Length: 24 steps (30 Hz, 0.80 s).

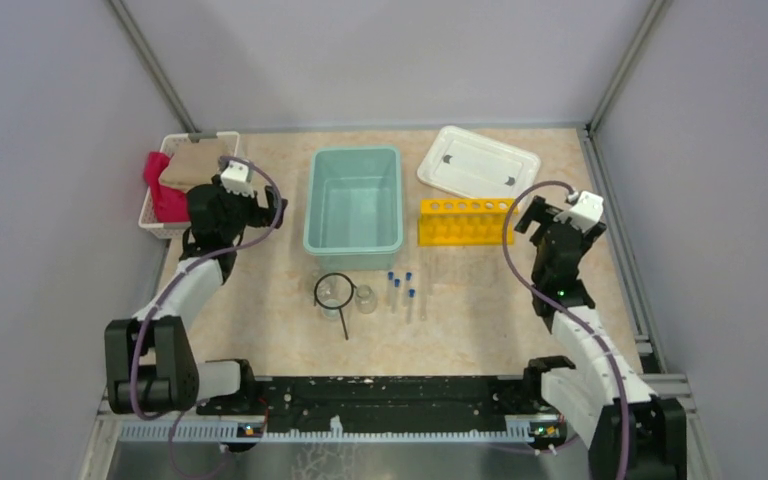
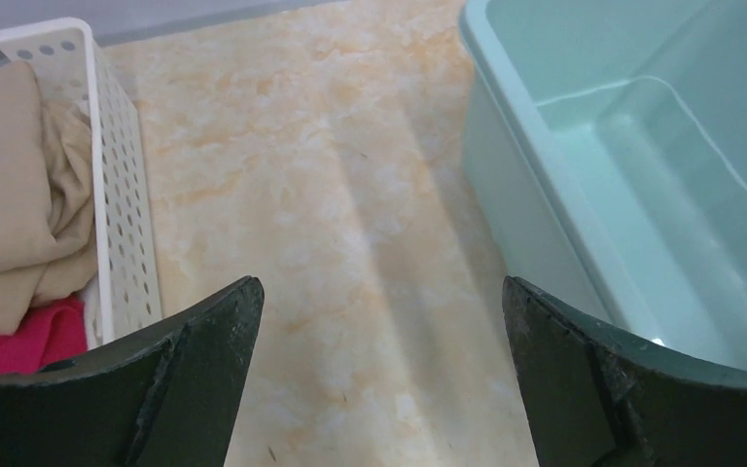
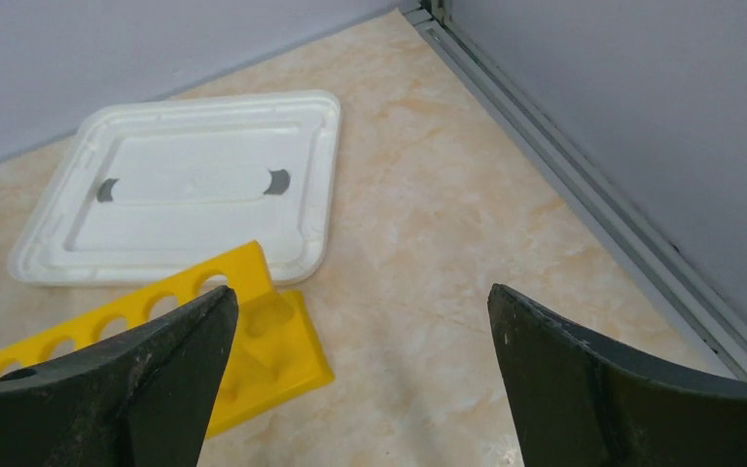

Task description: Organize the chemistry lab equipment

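The left claw (image 2: 379,284) is open, with its two dark fingers spread wide and nothing between them. It hangs above bare desk (image 1: 260,320) in the gap between the white perforated basket (image 2: 122,224) and the teal bin (image 1: 353,240). The basket sits at the far left of the desk and contains a tan cloth (image 1: 190,165) and a red cloth (image 1: 165,195). The right claw (image 3: 362,292) is likewise open and holds nothing. It is raised over the right side of the desk, and its wrist view takes in the right end of the yellow tube rack (image 1: 465,222). The rack stands to the right of the teal bin and just in front of the white lid (image 1: 478,165), which lies flat near the far right corner. The remaining chemistry equipment lies on the desk in front of the teal bin, well apart from both claws. Two small clear beakers (image 1: 365,298) stand side by side. The black wire ring (image 1: 316,290) appears, from above, to encircle the left beaker, and its straight handle (image 1: 342,320) points toward the arm bases. Just to the right of the beakers, the thin clear test tubes (image 1: 400,290) lie close together on the desk. Four blue caps can be counted, all at the ends facing the bin.
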Each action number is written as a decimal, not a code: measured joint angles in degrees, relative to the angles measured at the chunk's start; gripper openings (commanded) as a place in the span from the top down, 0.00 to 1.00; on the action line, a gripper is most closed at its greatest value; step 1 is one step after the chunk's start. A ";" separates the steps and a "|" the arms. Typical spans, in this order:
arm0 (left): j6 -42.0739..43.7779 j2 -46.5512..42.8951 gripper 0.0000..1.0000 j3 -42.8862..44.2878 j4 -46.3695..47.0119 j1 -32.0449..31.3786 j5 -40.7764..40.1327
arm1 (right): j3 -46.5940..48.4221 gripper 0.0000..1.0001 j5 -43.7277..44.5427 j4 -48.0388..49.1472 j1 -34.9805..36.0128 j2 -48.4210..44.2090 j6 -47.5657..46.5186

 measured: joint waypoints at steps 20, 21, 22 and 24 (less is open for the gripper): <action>-2.60 -7.08 0.01 28.39 -47.15 2.08 3.61 | 33.88 0.01 -17.18 -44.22 8.59 3.34 14.38; -2.58 -7.08 0.01 29.11 -48.61 2.29 3.69 | 35.08 0.01 -14.91 -46.42 12.44 6.32 14.71; -2.60 -7.08 0.01 29.77 -49.92 2.49 3.78 | 35.98 0.01 -13.18 -48.54 16.44 8.81 15.19; -2.64 -7.08 0.01 31.04 -52.26 3.04 4.28 | 36.87 0.01 -12.13 -51.19 21.53 11.37 17.03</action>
